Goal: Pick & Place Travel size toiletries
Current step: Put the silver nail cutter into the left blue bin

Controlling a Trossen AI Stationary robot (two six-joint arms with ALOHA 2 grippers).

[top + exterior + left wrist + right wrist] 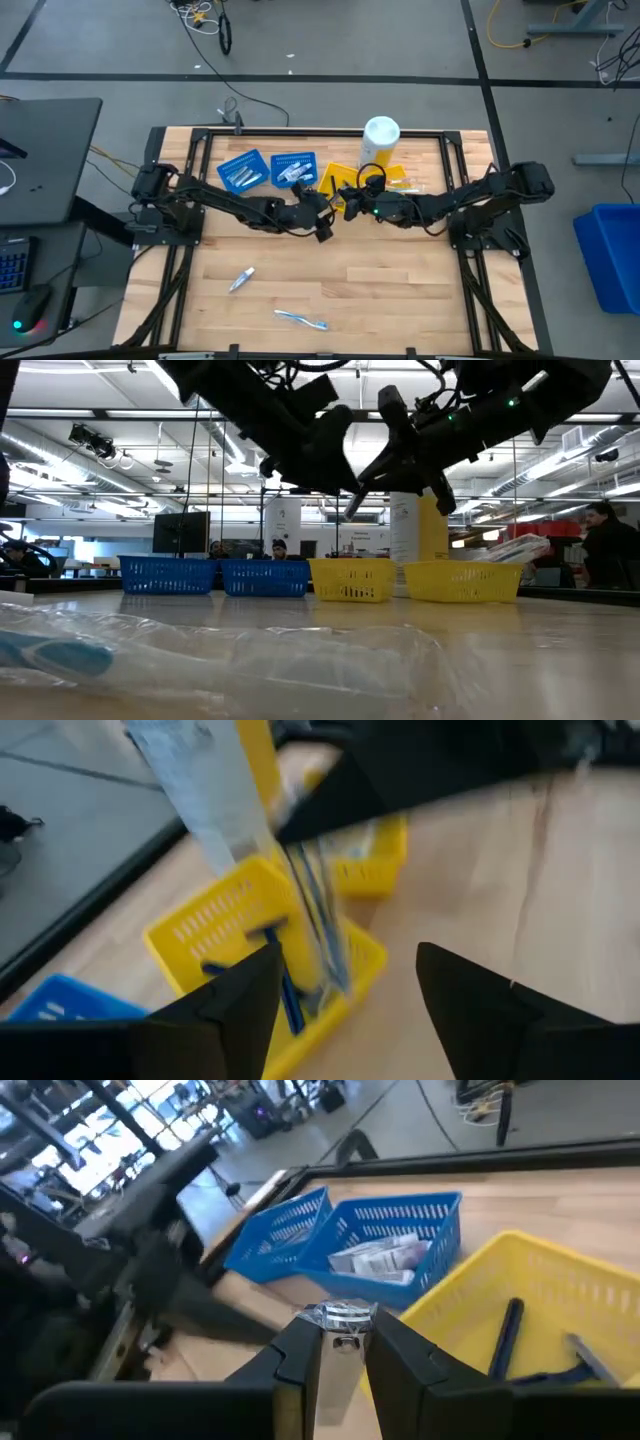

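Clear plastic wrap glints between the tips of my right pincer (335, 1342), which is clamped on a slim packaged razor (318, 925) hanging over the nearer yellow tray (338, 180). I judge it is held there to drop in with the dark blue razors (505, 1335) already lying in that tray, since each tray seems to take one kind: the blue trays (385, 1235) hold small silvery tubes (375, 1258). My left pincer (322, 222) sits just beside the right one near mid-bench, its fingers (235, 1005) spread apart and holding nothing, close enough that I read this as a hand-over. Toward the front of the wooden bench (400, 290), a tube (241, 279) and a pale blue toothbrush (300, 320) are not yet sorted. The tall yellow bottle (380, 140) stands behind the trays.
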